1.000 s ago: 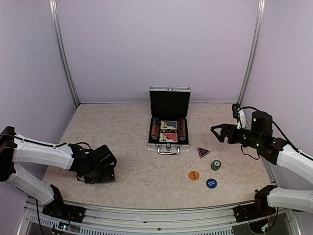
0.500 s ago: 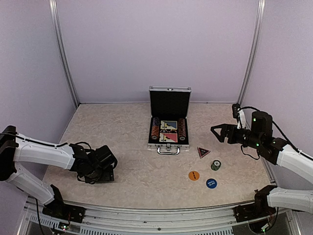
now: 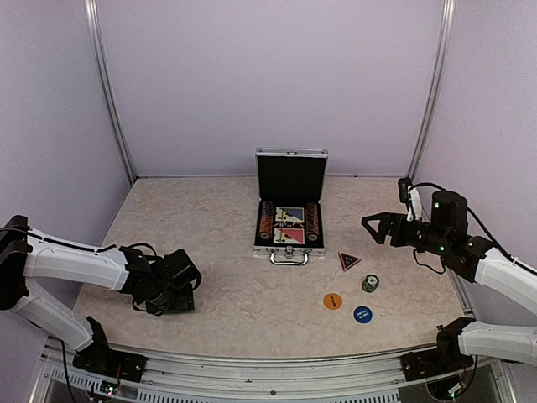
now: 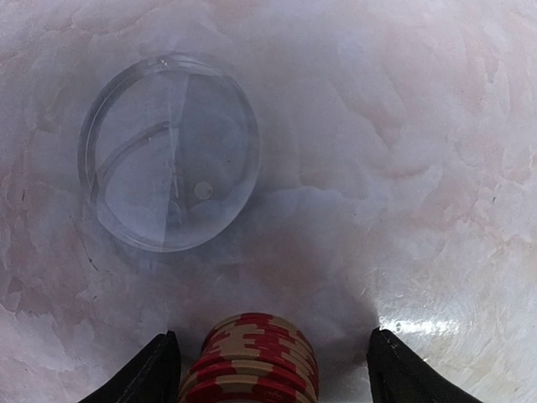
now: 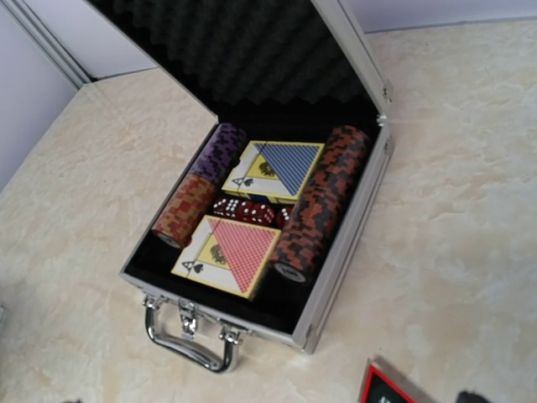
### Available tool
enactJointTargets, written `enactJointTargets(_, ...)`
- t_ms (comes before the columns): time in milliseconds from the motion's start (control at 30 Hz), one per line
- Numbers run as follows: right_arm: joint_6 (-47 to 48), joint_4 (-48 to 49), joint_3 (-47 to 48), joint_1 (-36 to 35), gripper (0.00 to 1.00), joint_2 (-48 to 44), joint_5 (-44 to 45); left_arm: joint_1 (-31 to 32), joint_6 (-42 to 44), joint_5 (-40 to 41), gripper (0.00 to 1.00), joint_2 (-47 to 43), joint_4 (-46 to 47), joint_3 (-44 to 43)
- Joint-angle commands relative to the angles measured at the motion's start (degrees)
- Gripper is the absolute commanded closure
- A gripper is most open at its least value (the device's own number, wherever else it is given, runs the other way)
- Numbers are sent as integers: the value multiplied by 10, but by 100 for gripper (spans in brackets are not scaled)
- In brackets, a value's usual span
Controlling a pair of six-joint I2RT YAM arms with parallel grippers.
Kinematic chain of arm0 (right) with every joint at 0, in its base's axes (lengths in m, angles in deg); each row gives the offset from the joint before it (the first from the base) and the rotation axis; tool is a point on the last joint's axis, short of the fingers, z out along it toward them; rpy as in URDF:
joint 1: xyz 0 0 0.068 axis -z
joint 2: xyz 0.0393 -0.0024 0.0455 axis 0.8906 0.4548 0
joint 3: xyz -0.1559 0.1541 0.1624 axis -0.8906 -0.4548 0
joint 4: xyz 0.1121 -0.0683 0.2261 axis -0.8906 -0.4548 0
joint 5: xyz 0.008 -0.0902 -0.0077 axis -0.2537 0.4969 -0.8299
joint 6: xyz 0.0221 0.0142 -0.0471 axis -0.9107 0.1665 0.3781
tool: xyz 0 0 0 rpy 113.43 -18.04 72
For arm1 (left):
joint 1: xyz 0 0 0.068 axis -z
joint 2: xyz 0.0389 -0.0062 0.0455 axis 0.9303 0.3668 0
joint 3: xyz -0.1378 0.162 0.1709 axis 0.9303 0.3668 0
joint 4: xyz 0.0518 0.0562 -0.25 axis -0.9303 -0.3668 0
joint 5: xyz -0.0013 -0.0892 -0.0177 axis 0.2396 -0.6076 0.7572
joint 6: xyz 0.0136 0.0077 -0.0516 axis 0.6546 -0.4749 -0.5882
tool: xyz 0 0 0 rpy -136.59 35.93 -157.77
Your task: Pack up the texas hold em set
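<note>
Case: silver case (image 5: 340, 277), black-lined, open with the lid upright, mid-table toward the back; two card decks (image 5: 252, 214), dice and rows of chips inside.
Loose pieces: triangular marker (image 3: 349, 260), green chip stack (image 3: 370, 283), orange disc (image 3: 333, 300) and blue disc (image 3: 362, 315), right of the case and nearer the arms.
Left gripper (image 4: 273, 382): low over the table (image 3: 226, 252), jaws apart around a red-and-cream chip stack (image 4: 252, 361), not clamped; clear round lid (image 4: 168, 151) just beyond.
Right gripper (image 3: 366, 229): raised, jaws wide apart, empty.
Writing: the print on the discs is too small to read.

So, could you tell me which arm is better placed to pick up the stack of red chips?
Left. The red chip stack sits between the left gripper's open fingers, while the right gripper hovers open on the far side of the silver case.
</note>
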Motion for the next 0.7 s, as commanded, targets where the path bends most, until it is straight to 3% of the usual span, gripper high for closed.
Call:
enactJointTargets(0,5,3,-6,-3,4,-1,4,8,-1,-29,25,12,17,4)
enactJointTargets(667,5,1,-8,-3,4,-6,5,21,-14,-32,35,9,15,11)
